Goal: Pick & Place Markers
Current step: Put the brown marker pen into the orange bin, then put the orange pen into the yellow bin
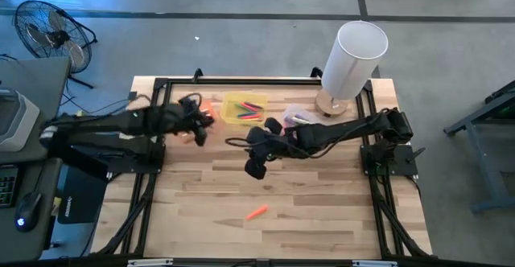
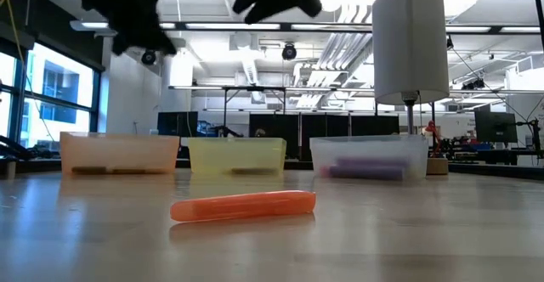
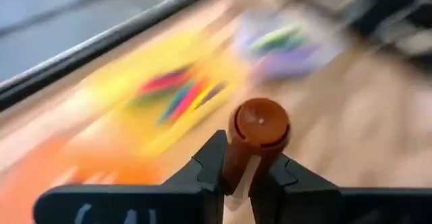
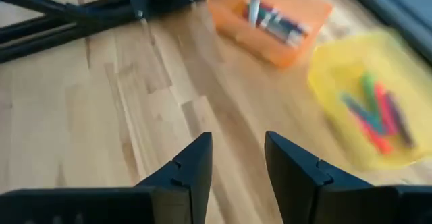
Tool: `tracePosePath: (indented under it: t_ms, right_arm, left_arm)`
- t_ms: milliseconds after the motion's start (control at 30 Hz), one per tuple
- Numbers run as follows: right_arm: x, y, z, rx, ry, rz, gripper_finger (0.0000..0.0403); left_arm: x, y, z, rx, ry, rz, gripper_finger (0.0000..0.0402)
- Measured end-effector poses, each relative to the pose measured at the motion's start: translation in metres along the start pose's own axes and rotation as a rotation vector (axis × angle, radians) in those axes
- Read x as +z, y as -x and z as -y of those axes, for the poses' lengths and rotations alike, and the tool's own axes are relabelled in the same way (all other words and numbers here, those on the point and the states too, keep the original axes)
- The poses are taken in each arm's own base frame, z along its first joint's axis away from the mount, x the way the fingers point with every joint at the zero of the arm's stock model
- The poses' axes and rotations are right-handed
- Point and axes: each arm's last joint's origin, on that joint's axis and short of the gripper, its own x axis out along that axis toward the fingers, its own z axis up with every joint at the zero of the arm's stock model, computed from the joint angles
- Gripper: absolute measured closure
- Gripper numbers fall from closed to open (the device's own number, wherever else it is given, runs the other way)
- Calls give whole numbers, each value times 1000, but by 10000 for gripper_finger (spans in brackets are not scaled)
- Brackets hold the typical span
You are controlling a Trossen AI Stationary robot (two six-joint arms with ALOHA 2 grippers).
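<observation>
My left gripper is shut on an orange marker. In the high view it is at the table's far left, beside the orange bin. My right gripper is open and empty above the bare table, near the middle. A second orange marker lies flat on its side on the table toward the near edge, and it also shows in the low view. Several coloured markers lie in the yellow bin. My left gripper pinches the orange marker's barrel between its two fingers. The marker stands across the fingers, and its round end points toward the wrist camera. It is lifted clear of the table.
Three bins stand in a row at the far side: orange, yellow and clear, which holds purple markers. A white lamp stands at the far right corner. The black frame rails run along the table's sides.
</observation>
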Motion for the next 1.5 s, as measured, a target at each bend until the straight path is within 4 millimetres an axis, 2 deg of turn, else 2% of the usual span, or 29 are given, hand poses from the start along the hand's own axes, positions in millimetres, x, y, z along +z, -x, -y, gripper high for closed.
tracePosePath:
  t_ms: [133, 267, 400, 500, 633, 767, 1033, 1200, 1333, 1500]
  right_arm:
    - [-20, -16, 1, 39, -51, -41, 277]
    - [-32, -27, 0, 108, -111, -29, 276]
    - [-37, -31, 0, 134, -136, -35, 276]
    - [-39, -32, 1, 133, -134, -43, 276]
    - [-39, -32, 0, 155, -138, -55, 276]
    - [-41, -32, -1, 165, -140, -71, 276]
    - [-42, -31, -3, 167, -134, -79, 276]
    - [-43, -31, -3, 167, -133, -79, 276]
    - [-43, -31, -3, 164, -133, -78, 276]
    - [-42, -31, -3, 152, -131, -70, 277]
  left_arm:
    - [8, 11, -30, 150, -44, -222, 373]
    - [12, 4, -52, 189, -59, -388, 366]
    - [10, -16, -70, 219, -50, -534, 351]
    - [0, -35, -81, 238, -58, -688, 355]
    - [-13, -59, -90, 275, -66, -868, 361]
    - [-22, -74, -94, 285, -70, -954, 346]
    - [-23, -80, -95, 278, -85, -951, 285]
    - [-14, -63, -87, 221, -38, -870, 271]
    - [-1, -44, -64, 106, 7, -677, 271]
    - [13, -10, -23, -91, -25, -372, 271]
